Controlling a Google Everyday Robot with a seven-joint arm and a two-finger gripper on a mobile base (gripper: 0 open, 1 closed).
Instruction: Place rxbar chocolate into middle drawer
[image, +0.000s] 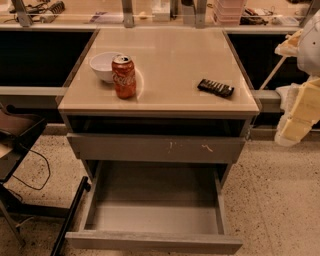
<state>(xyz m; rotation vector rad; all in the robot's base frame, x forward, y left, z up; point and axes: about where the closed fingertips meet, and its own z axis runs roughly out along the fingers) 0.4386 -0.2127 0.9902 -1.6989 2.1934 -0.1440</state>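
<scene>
Rxbar chocolate (215, 87) is lying flat on the surface (175, 50), right of center, well apart from the red soda can (124, 76) and the white bowl (102, 65) just beside it on the left. Middle drawer (150, 243) is pulled out at the bottom of the frame, under the scratched drawer front (155, 148). Hand (299, 115) hangs at the right edge, off the surface. It's spread.

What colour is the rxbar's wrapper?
Black: the rxbar chocolate, camera view. The gripper hangs at the right edge.
</scene>
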